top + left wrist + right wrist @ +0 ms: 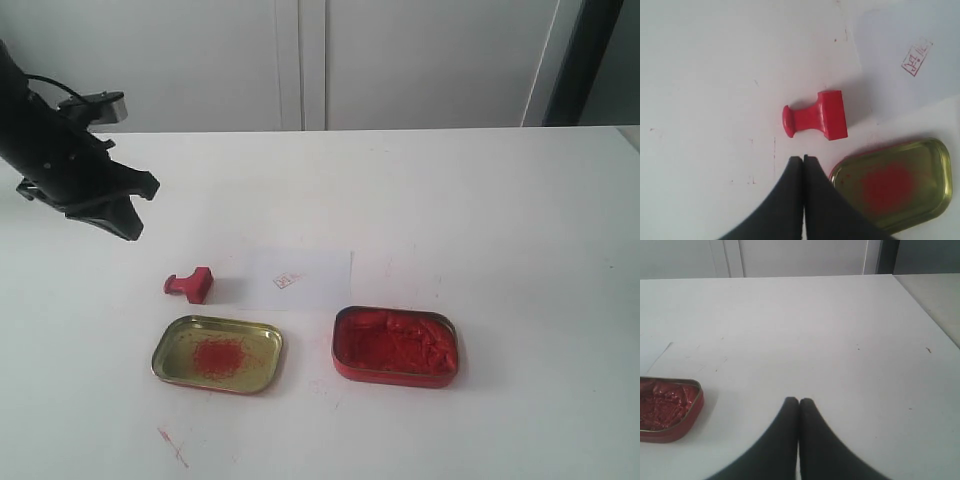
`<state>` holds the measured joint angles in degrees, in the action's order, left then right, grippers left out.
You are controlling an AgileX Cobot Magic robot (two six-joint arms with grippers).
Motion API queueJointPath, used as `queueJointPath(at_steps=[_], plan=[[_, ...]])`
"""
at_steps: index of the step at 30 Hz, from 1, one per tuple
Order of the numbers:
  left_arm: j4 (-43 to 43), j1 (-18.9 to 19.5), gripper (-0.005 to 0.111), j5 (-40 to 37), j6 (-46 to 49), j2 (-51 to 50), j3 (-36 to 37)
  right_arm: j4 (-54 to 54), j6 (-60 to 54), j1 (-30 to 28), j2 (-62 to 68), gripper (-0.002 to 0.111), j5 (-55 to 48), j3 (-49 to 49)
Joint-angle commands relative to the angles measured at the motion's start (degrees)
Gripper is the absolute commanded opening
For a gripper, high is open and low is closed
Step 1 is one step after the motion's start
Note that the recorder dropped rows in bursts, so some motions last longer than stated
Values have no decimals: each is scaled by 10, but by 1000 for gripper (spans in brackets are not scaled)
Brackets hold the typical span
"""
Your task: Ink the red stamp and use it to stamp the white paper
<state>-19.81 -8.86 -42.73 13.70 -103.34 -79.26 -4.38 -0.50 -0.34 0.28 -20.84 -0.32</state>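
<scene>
Table [450, 200], white and broad, carries everything, with the white paper [300, 279] lying flat near its middle. Next in size, the black left arm [50, 150] reaches in from beyond the paper's left side in the exterior view and slopes downward. Its left gripper [130, 228] is raised off the surface, farther back than the paper and well off its left edge, fingers pressed together with nothing between them. Only its own wrist view shows the right gripper [799, 401], likewise closed and empty, over bare table beyond the red tin [667, 410] from the paper. That tin, full of red paste, sits just in front of the paper's right corner. A gold lid [218, 354], smeared red in its middle, sits in front of the left corner. Smaller, the red stamp [190, 285] lies on its side just beside the paper's left edge, square foot toward the paper, handle pointing away, apart from the left gripper's tips and lower than them. Smallest, a red imprint [287, 281] marks the paper.
</scene>
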Motion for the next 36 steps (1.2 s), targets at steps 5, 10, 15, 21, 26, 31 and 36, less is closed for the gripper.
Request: queueJointPath(at_steps=[5, 10, 15, 21, 26, 31, 36], plan=[[24, -12, 0, 71, -13, 88, 93, -1, 2, -3, -3, 0, 8, 3], [40, -12, 0, 124, 22, 139, 156, -1, 2, -3, -3, 0, 8, 3], [45, -12, 0, 174, 47, 187, 213, -1, 2, -3, -3, 0, 8, 3], [51, -12, 0, 215, 47, 237, 275, -1, 2, -3, -3, 0, 8, 3], [57, -12, 0, 213, 47, 269, 293, -1, 2, -3, -3, 0, 8, 3], [57, -12, 0, 227, 61, 292, 295, -1, 2, -3, -3, 0, 8, 3], [57, -12, 0, 221, 61, 298, 295, -1, 2, -3, -3, 0, 8, 3]])
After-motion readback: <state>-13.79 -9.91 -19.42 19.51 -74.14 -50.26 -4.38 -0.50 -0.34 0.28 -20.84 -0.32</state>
